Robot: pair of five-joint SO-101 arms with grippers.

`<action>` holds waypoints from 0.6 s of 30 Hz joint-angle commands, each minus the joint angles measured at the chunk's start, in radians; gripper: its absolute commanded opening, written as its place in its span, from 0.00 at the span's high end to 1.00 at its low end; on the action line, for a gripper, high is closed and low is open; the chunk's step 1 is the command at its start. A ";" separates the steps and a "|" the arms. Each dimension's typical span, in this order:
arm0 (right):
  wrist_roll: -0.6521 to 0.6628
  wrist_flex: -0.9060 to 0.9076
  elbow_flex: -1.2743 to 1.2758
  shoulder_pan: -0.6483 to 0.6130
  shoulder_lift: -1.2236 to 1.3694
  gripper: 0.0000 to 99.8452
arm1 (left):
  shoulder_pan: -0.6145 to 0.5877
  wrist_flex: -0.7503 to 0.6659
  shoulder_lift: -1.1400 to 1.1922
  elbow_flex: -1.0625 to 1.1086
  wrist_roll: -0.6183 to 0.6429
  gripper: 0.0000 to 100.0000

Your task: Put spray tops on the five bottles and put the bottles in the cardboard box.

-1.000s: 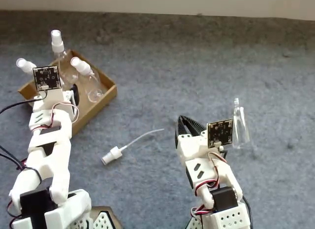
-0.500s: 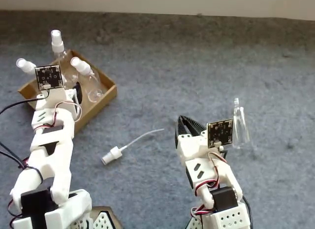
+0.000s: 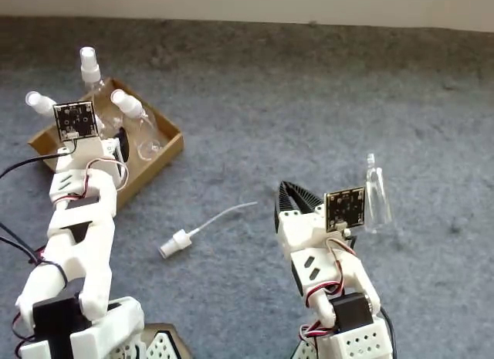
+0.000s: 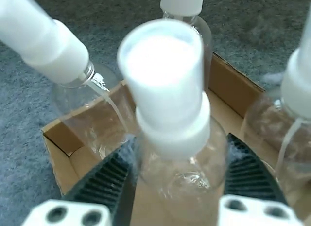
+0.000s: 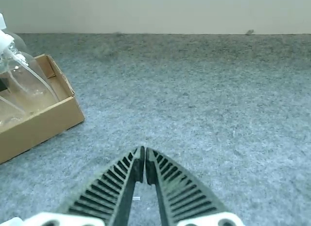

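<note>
The cardboard box (image 3: 160,160) sits at the far left and holds several clear bottles with white spray tops (image 3: 128,106). My left gripper (image 4: 180,184) hangs over the box (image 4: 224,85), shut on one capped bottle (image 4: 167,90) that stands upright between its black fingers (image 4: 104,180). A loose spray top (image 3: 178,242) with its long tube lies on the carpet mid-table. An uncapped clear bottle (image 3: 377,193) stands at the right, just beside my right arm. My right gripper (image 5: 145,164) is shut and holds nothing, low over the carpet (image 3: 297,198).
Grey carpet covers the whole table, with open room between the box and the right arm. A pale wall runs along the far edge. The box's near corner (image 5: 73,114) lies far off to one side in the right wrist view.
My left arm has shifted slightly farther over the box with the bottle. The right arm, the loose spray top and the uncapped bottle have not moved.
</note>
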 commanded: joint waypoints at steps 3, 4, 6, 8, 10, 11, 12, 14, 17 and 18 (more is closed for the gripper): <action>0.011 0.002 0.153 0.010 -0.010 0.99 | 0.019 -0.020 -0.002 -0.090 0.015 0.86; 0.011 0.002 0.153 0.010 -0.010 0.99 | 0.019 -0.020 -0.002 -0.093 0.015 0.86; 0.011 0.002 0.153 0.010 -0.010 0.99 | 0.019 -0.021 -0.002 -0.094 0.015 0.86; 0.011 0.002 0.153 0.010 -0.010 0.99 | 0.019 -0.021 -0.002 -0.094 0.015 0.86; 0.011 0.002 0.153 0.010 -0.010 0.99 | 0.019 -0.021 -0.002 -0.094 0.015 0.86; 0.011 0.002 0.153 0.010 -0.010 0.99 | 0.019 -0.021 -0.002 -0.094 0.015 0.86; 0.011 0.002 0.153 0.010 -0.010 0.99 | 0.019 -0.021 -0.002 -0.094 0.015 0.86; 0.011 0.002 0.153 0.010 -0.010 0.99 | 0.019 -0.021 -0.002 -0.096 0.015 0.86; 0.011 0.002 0.153 0.010 -0.010 0.99 | 0.019 -0.018 -0.002 -0.111 0.015 0.86; 0.011 0.002 0.153 0.010 -0.010 0.99 | 0.019 -0.018 -0.002 -0.117 0.015 0.86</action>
